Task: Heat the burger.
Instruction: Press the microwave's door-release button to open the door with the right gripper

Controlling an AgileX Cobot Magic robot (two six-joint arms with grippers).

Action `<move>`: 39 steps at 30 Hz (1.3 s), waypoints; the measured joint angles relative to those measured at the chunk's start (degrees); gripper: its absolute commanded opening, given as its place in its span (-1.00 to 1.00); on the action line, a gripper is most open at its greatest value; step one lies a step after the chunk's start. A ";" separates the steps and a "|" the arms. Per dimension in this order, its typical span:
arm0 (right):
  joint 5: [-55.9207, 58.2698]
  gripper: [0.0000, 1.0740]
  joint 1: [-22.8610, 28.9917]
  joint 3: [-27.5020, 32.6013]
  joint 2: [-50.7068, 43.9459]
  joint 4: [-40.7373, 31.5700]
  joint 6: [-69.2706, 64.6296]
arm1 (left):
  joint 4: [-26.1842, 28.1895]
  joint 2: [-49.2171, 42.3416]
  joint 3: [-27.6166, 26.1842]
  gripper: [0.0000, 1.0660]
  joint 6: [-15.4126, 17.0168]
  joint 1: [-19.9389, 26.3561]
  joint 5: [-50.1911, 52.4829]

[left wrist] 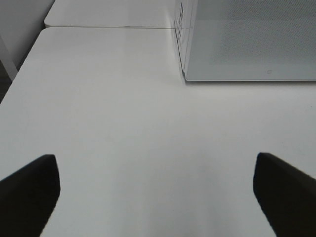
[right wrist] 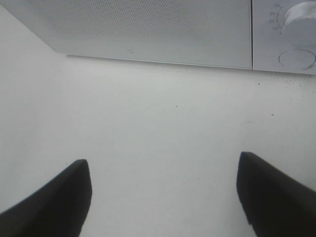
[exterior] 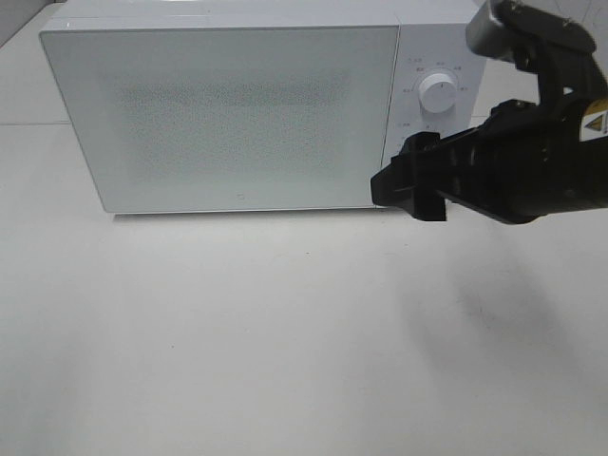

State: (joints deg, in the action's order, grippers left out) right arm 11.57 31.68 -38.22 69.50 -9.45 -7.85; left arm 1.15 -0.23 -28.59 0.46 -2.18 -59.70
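The burger is out of view in every frame. A white microwave (exterior: 228, 114) stands at the back of the white table (exterior: 285, 332) with its frosted door shut; it also shows as microwave (left wrist: 247, 39) and microwave (right wrist: 148, 29). My right gripper (exterior: 407, 185) hovers above the table just in front of the microwave's lower right corner, below the dial (exterior: 438, 93). Its dark fingers (right wrist: 54, 202) stand wide apart around bare table, open and empty. My left gripper (left wrist: 155, 192) is open over bare table, to the front left of the microwave.
The control panel carries the white dial (right wrist: 298, 17) and a round button (right wrist: 296, 58) below it. A second table top (left wrist: 108, 15) adjoins behind the left side. The table's left edge (left wrist: 22, 69) drops off near a wall.
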 measured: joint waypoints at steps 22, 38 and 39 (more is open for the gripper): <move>37.70 0.44 0.00 -2.46 -33.23 9.85 0.34 | 0.00 0.00 0.00 0.92 0.00 0.00 0.00; 43.72 0.44 -13.81 -2.46 -54.66 15.36 -1.15 | 0.00 0.00 0.00 0.92 0.00 0.00 0.00; 44.23 0.44 -14.78 -2.46 -55.86 15.36 -1.15 | 0.00 0.00 0.00 0.92 0.00 0.00 0.00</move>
State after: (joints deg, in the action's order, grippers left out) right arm 55.81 16.90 -40.68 13.64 5.90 -9.00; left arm 1.15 -0.23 -28.59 0.46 -2.18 -59.70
